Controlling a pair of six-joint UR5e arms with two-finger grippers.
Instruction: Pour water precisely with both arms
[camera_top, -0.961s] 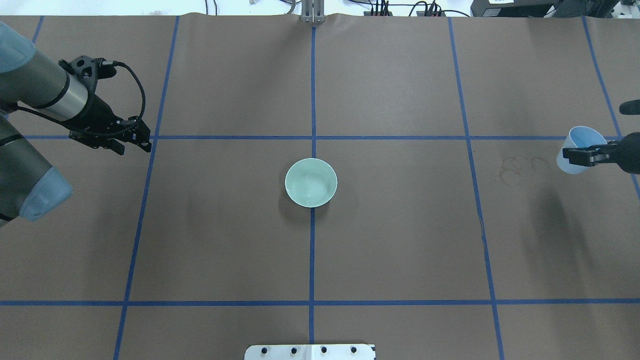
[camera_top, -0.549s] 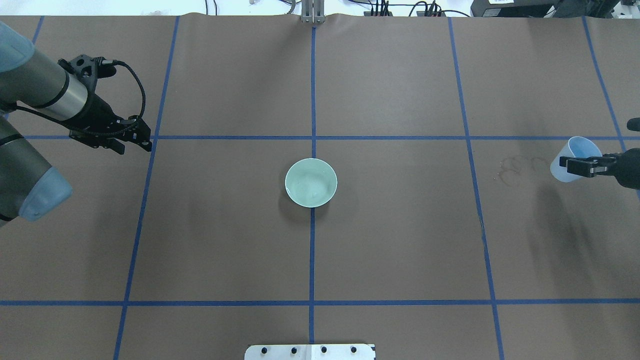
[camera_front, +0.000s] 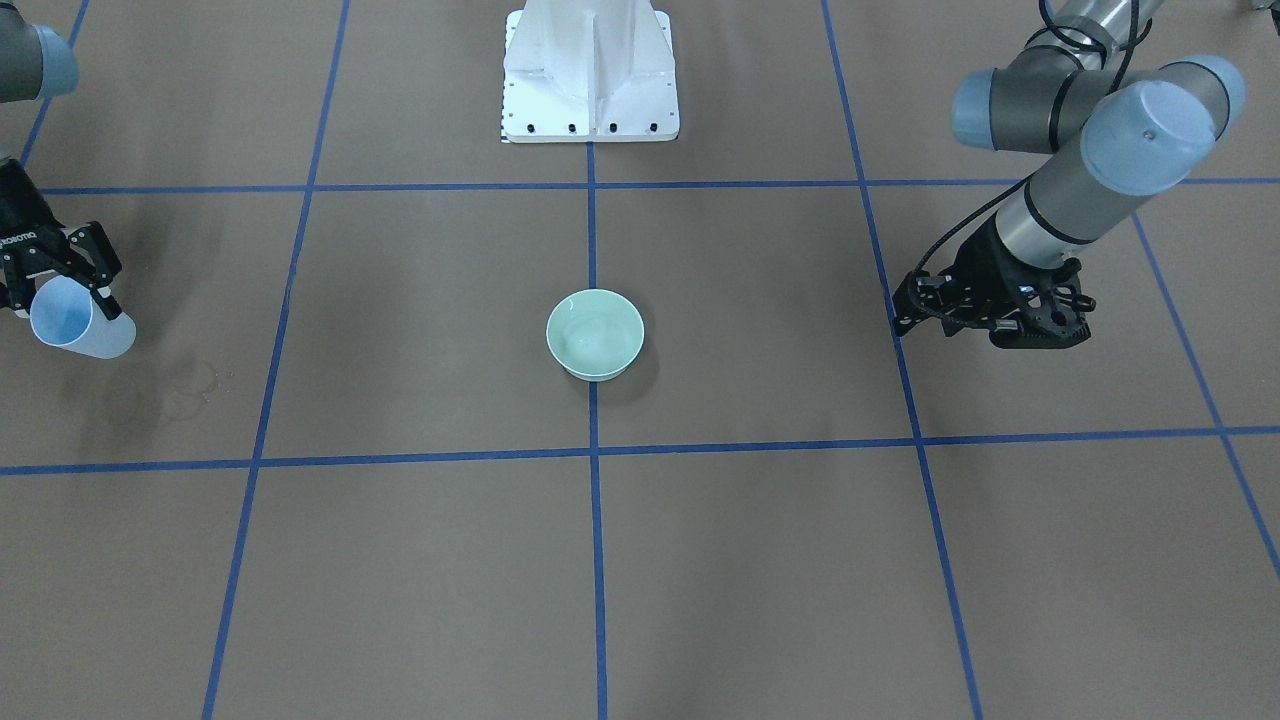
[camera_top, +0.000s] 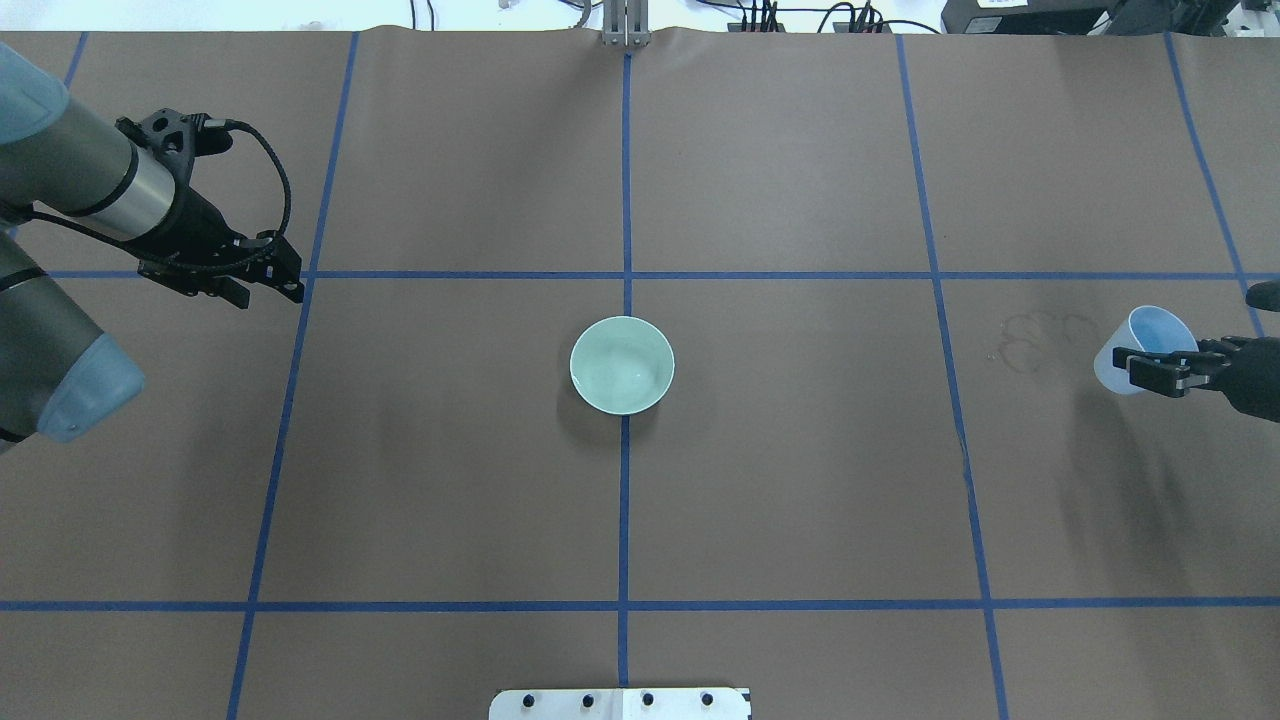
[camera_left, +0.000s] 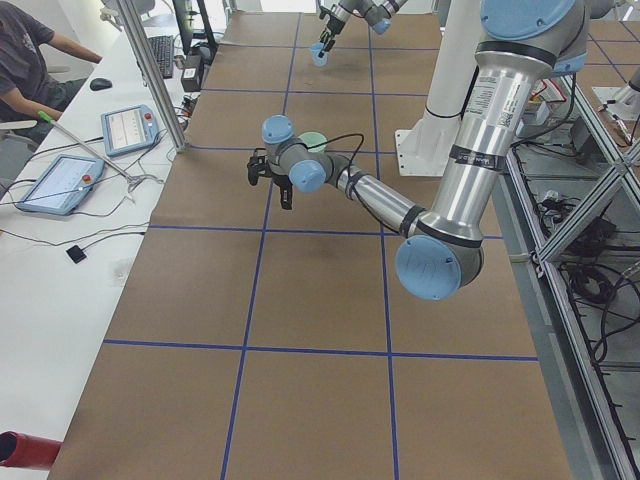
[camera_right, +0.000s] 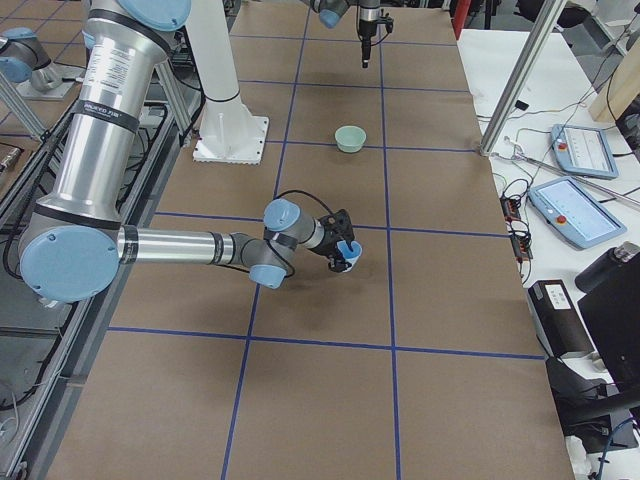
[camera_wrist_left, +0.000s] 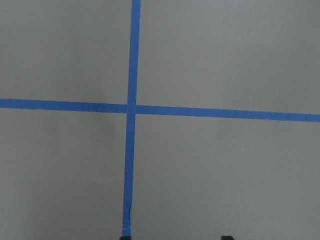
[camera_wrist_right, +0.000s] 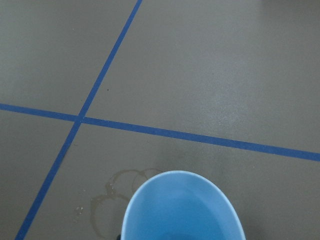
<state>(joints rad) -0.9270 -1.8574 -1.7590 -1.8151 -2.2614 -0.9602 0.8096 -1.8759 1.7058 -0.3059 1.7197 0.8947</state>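
Surroundings: brown table cover (camera_top: 800, 480) w/ blue tape grid (camera_top: 627, 180). Mint-green bowl (camera_top: 622, 365) sits upright at centre, on the middle tape line, just robot-side of a crossing. White pedestal (camera_front: 590, 70) at robot's edge, well apart from bowl. Dried ring stains (camera_top: 1035, 340) lie flat on the cover btwn bowl and cup, nearer the cup. Operator (camera_left: 30, 60) and tablets (camera_left: 125, 128) at a side bench, off the work area.

Water (camera_top: 628, 378): none seen inside the bowl. Cannot tell whether any is in the cup.

Right arm (camera_right: 170, 245): right gripper (camera_top: 1128, 370) is clamped on the wall of a pale blue cup (camera_top: 1155, 328) near the table's right end. Cup is held off the cover; its shadow lies apart from it. Long axis tilted: mouth up and outward toward the right end, base toward the bowl.

Left arm (camera_top: 70, 180): left gripper (camera_top: 268, 292) hangs over a tape crossing at the left, well apart from bowl. Fingers are spread, nothing btwn them. Wrist view shows both tips apart over bare cover.
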